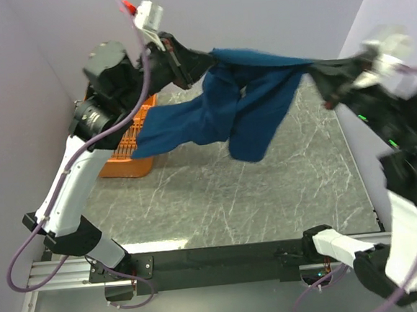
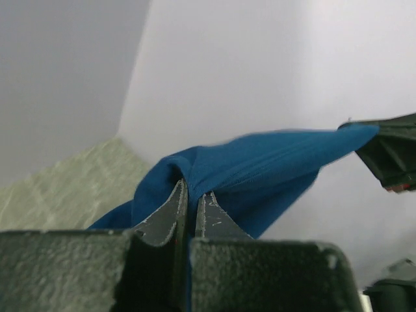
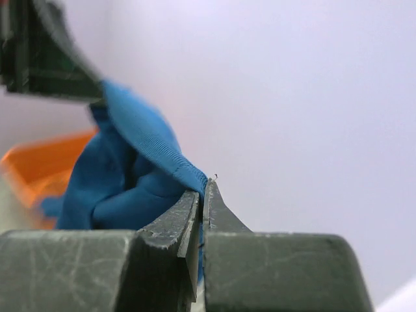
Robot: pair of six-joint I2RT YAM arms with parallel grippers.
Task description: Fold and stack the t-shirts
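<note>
Pale lavender-grey walls (image 1: 277,13) close in the table (image 1: 219,198) on its left, far and right sides. The table top is grey-green, marble-patterned with thin white veins. A black strip (image 1: 224,259) and a silver metal frame (image 1: 58,267) line its near edge. The light is soft and even.

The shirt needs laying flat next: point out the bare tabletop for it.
The table is bare from its near edge up to the hanging t-shirt, right of the orange basket. Crowded: far left at the basket, far strip under the shirt.
</note>
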